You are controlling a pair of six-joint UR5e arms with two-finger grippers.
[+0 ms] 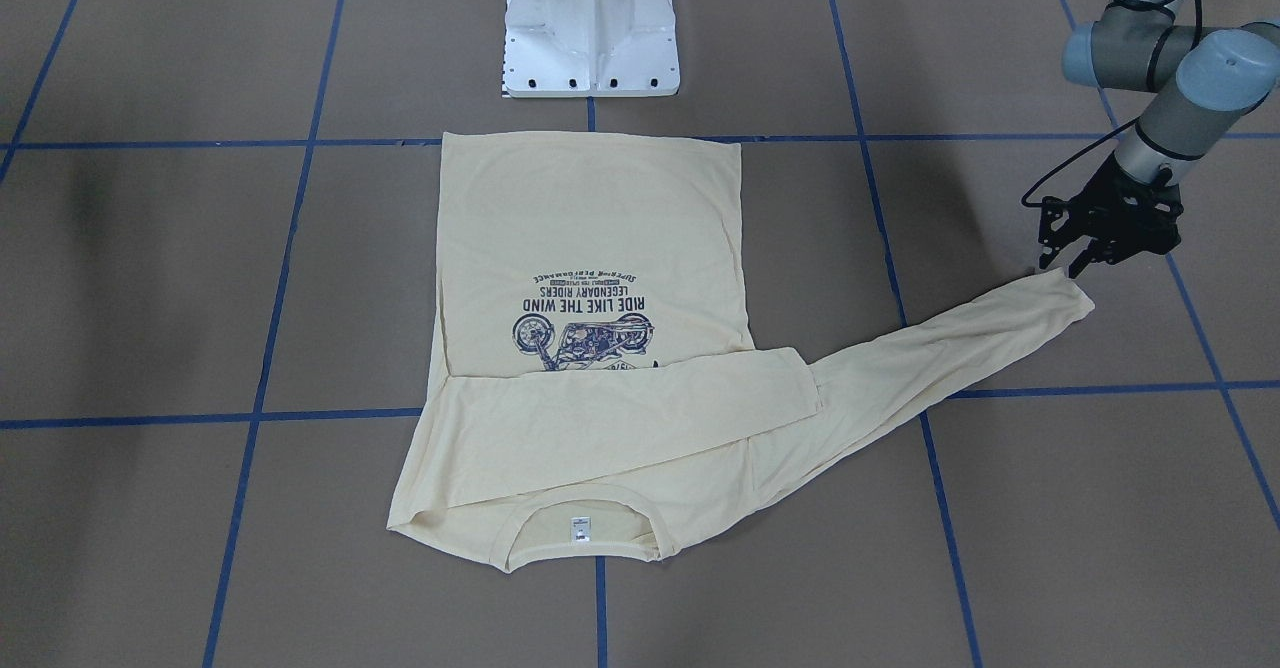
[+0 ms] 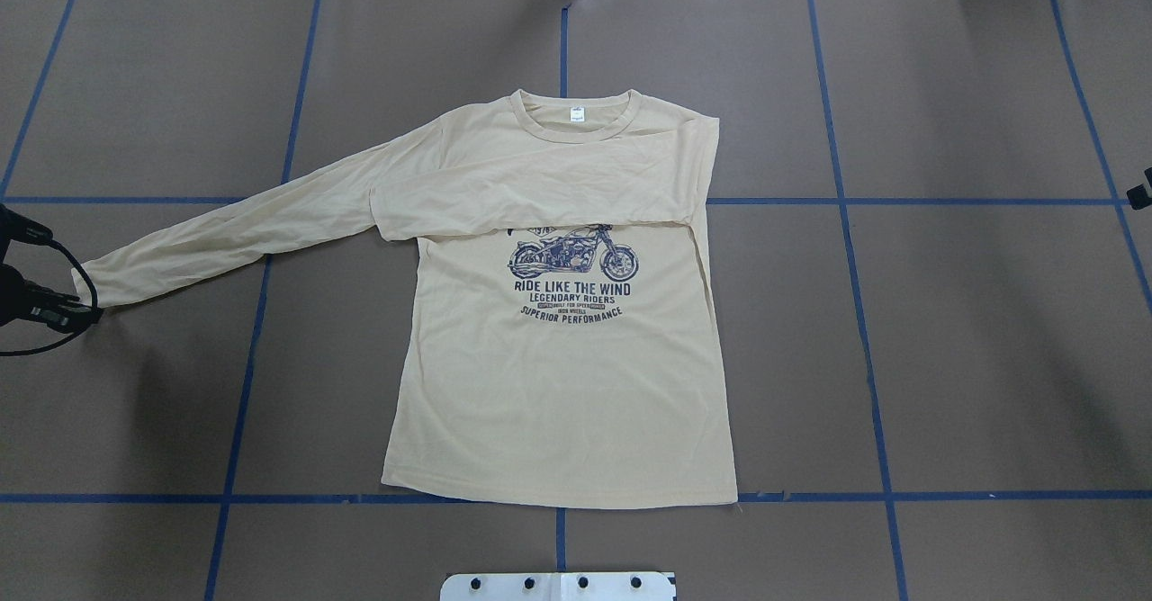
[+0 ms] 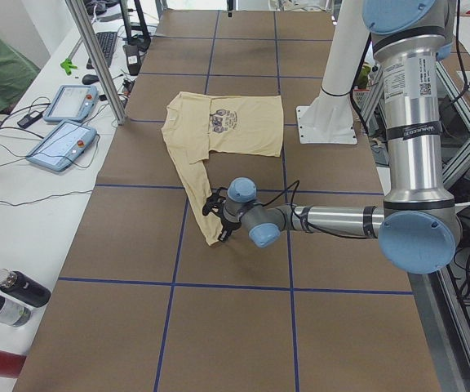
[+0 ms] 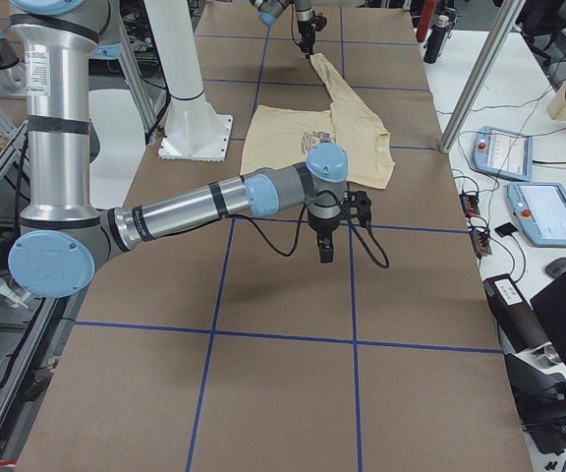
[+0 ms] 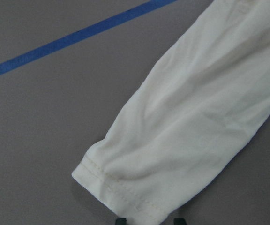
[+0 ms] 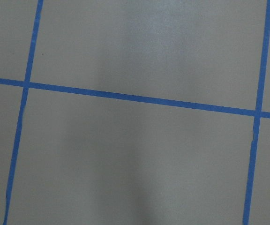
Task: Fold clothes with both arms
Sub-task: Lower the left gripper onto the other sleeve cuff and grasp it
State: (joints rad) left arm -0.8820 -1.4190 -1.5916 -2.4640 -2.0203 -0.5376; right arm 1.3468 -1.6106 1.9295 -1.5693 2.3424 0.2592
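The T-shirt lies flat on the table. Its outstretched sleeve ends at the left gripper, with the cuff at the fingertips. Beyond that sleeve lies the body, with the other sleeve folded across it. The right gripper hangs well apart, off the body's far side.

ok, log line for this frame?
T-shirt: flat, one sleeve folded | left gripper: open at outstretched cuff | right gripper: off shirt, open

It was a robotics lab: two industrial arms rose by a white pedestal on a wide brown table gridded with blue tape, while teach pendants, a keyboard and bottles lay on side benches.
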